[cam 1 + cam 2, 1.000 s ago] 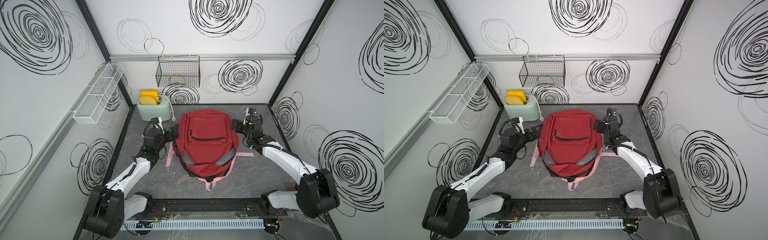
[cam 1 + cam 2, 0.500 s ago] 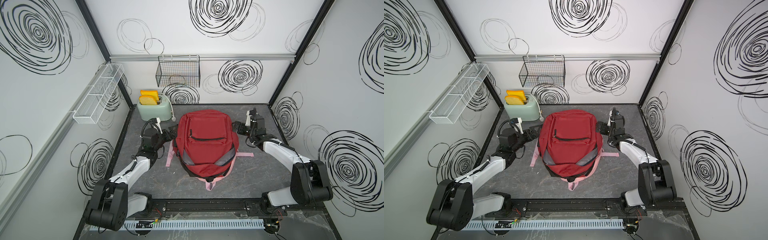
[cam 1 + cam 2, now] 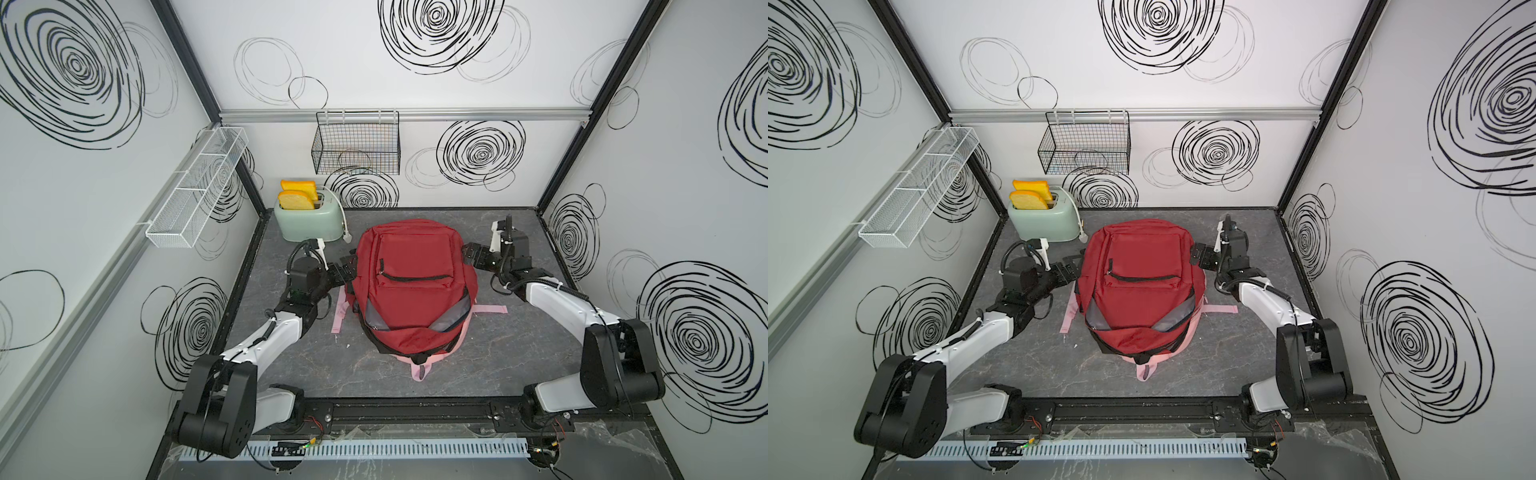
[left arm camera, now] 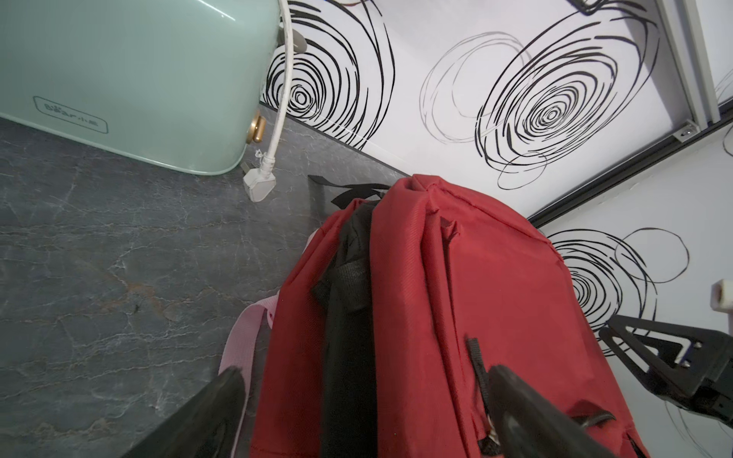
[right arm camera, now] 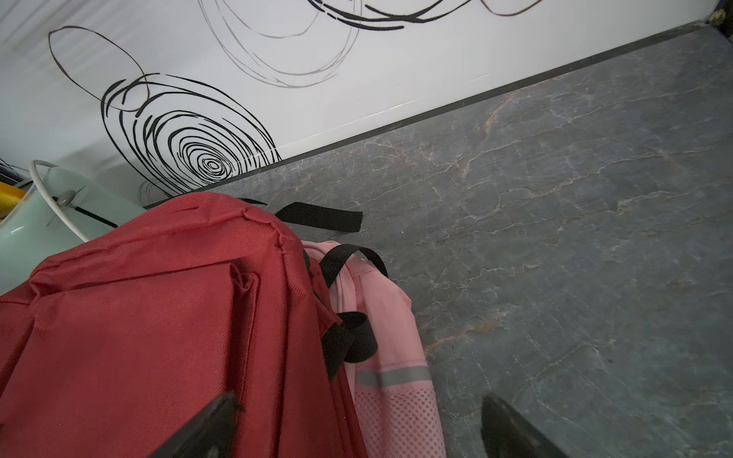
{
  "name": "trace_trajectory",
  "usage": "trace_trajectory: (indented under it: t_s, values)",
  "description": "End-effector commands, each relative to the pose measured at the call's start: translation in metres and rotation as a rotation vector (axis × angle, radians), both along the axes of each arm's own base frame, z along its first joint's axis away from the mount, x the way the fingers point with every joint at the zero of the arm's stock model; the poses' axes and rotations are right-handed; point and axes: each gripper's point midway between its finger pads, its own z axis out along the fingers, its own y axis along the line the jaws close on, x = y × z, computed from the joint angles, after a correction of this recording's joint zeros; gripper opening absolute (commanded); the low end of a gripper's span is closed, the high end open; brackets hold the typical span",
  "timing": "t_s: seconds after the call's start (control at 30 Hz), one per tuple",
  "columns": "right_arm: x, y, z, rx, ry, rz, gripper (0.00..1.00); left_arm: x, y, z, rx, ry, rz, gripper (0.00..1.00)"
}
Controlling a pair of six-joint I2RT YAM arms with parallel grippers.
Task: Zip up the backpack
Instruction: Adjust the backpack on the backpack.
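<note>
A red backpack [image 3: 409, 286] [image 3: 1138, 286] lies flat mid-table, its top toward the front. Its main compartment gapes there, and the grey lining [image 3: 374, 316] shows. My left gripper [image 3: 347, 270] [image 3: 1070, 270] is open at the pack's left side. In the left wrist view its jaws [image 4: 365, 372] straddle the red side [image 4: 496, 277], with a black zipper pull [image 4: 474, 357] beside one finger. My right gripper [image 3: 469, 254] [image 3: 1198, 254] is open at the right side. In its wrist view it [image 5: 359, 398] spans the red edge [image 5: 158, 337] and a pink strap [image 5: 388, 357]. Neither gripper holds anything.
A mint toaster [image 3: 309, 220] with toast stands at the back left. Its white plug [image 4: 258, 186] lies on the table near the backpack. A black wire basket [image 3: 355, 145] hangs on the back wall and a white mesh shelf [image 3: 195, 191] on the left wall. Pink straps lie on the table.
My right gripper has moved down at the backpack's right side. The left gripper has barely moved. Both stay open.
</note>
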Motion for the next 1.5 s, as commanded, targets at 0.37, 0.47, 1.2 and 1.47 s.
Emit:
trace_trajectory:
  t_s: [0.37, 0.47, 1.2, 1.47]
  values:
    - [0.002, -0.001, 0.001, 0.023, -0.009, -0.008, 0.99, 0.008, -0.005, 0.016, 0.009, -0.043, -0.002, 0.98]
    - [0.001, -0.002, 0.002, 0.021, -0.01, -0.01, 0.99, 0.008, -0.005, 0.016, 0.013, -0.043, -0.003, 0.98]
    - [0.002, -0.005, -0.002, 0.023, -0.002, -0.016, 0.99, 0.009, -0.009, 0.012, 0.031, -0.023, -0.009, 0.98]
    - [0.007, 0.011, -0.009, 0.091, 0.033, 0.036, 0.99, 0.004, -0.024, 0.015, -0.032, -0.013, -0.063, 0.98]
